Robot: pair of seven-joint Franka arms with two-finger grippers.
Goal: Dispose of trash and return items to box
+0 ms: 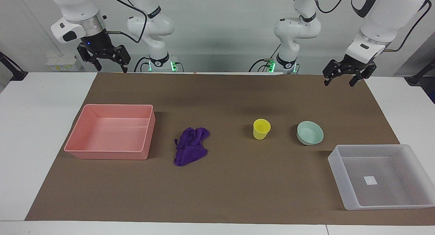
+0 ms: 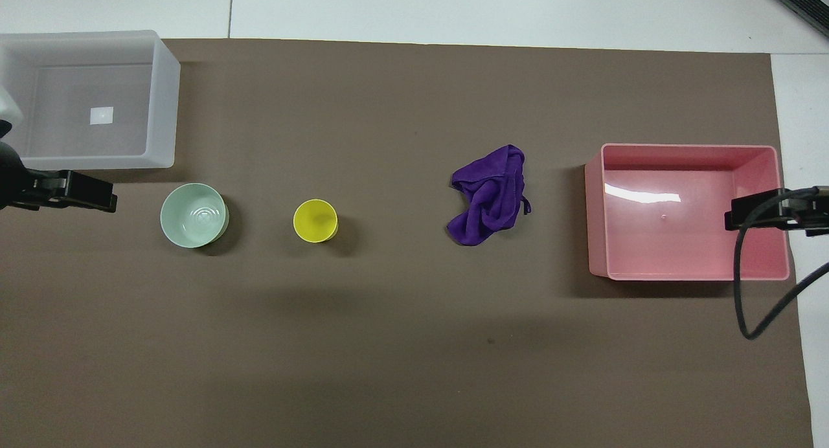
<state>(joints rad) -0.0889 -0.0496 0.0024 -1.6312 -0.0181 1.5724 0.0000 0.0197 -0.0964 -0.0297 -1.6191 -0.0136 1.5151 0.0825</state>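
Observation:
The purple cloth [image 1: 191, 145] [image 2: 489, 195] lies crumpled on the brown mat between the pink tray and the yellow cup [image 1: 261, 128] [image 2: 315, 221]. The cup stands upright. The mint-green bowl [image 1: 310, 132] [image 2: 193, 215] sits beside it toward the left arm's end. The translucent box [image 1: 342, 174] [image 2: 165, 105] with a white label stands empty at the left arm's end, farther from the robots than the bowl. My left gripper [image 1: 339, 83] [image 2: 97, 195] hangs open and empty, raised over the mat's edge. My right gripper [image 1: 111, 69] [image 2: 745, 215] hangs open and empty, raised at the right arm's end.
An empty pink tray [image 1: 151, 126] [image 2: 596, 215] stands at the right arm's end of the brown mat [image 1: 231, 180]. A black cable [image 2: 741, 286] loops from the right arm over the tray's corner. White table surface borders the mat.

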